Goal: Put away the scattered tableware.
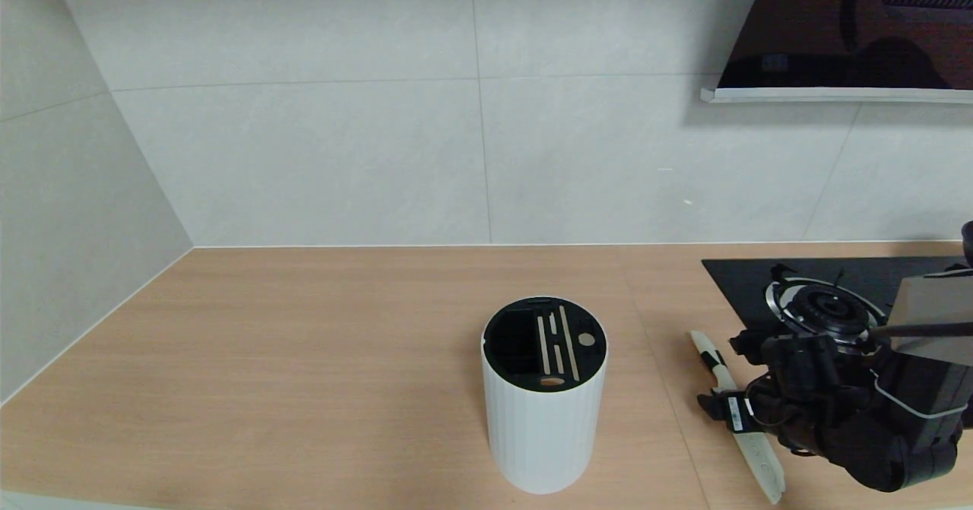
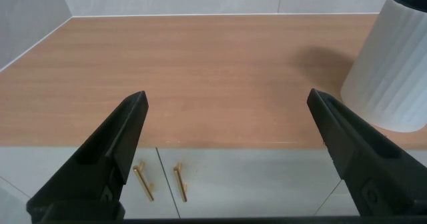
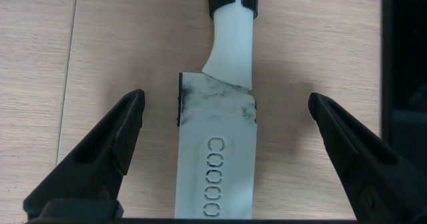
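A white ribbed cylindrical holder (image 1: 543, 396) with a black slotted top stands upright near the counter's front, and its side shows in the left wrist view (image 2: 390, 64). To its right a white knife (image 1: 760, 457) with a black-banded handle lies flat on the wood. My right gripper (image 1: 730, 377) hovers over the knife, open. The right wrist view has the blade (image 3: 217, 151) lying between the spread fingers (image 3: 225, 117), apart from both. My left gripper (image 2: 227, 97) is open and holds nothing, at the counter's front edge to the left of the holder.
A black gas stove (image 1: 828, 305) sits at the right, just behind the right arm. A range hood (image 1: 844, 31) hangs above it. Tiled walls close the back and left. Cabinet doors with gold handles (image 2: 180, 182) lie below the counter edge.
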Robot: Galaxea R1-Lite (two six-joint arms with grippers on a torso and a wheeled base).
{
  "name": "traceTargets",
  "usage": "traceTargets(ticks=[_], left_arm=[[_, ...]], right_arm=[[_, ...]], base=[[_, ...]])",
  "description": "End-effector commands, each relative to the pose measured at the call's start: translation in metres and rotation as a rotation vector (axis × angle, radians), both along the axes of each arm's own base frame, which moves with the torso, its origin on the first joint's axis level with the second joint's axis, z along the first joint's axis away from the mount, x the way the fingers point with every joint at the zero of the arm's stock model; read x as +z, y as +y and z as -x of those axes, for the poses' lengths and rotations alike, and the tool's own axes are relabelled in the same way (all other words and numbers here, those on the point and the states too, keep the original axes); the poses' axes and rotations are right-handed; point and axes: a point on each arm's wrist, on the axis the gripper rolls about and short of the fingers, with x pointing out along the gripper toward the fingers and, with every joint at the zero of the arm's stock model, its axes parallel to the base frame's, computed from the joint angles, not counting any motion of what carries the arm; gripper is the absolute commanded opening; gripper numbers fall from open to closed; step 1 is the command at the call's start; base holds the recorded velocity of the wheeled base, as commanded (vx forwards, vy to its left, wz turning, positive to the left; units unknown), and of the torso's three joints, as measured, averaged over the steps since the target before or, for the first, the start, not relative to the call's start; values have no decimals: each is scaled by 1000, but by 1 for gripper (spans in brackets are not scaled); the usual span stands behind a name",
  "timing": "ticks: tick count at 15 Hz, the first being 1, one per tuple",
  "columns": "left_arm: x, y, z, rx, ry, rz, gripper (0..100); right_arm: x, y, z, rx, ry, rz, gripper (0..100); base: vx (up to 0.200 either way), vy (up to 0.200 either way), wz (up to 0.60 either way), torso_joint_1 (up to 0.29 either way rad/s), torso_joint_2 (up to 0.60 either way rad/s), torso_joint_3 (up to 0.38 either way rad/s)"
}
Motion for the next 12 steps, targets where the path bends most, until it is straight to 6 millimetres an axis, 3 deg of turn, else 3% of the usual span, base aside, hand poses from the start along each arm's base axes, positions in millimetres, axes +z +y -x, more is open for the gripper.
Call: traceTargets(ticks=[1,8,12], left_arm=[[0,0,0,0,1,0,100],[0,0,0,0,1,0,100],[0,0,0,0,1,-3,100]], right_arm=[[-2,0,0,0,6,1,0],[-2,1,0,1,0,0,0],[17,1,0,-7,-58,-23,0]], base=[[0,0,0,0,0,0],[0,0,0,0,0,0],[0,0,0,0,0,0]])
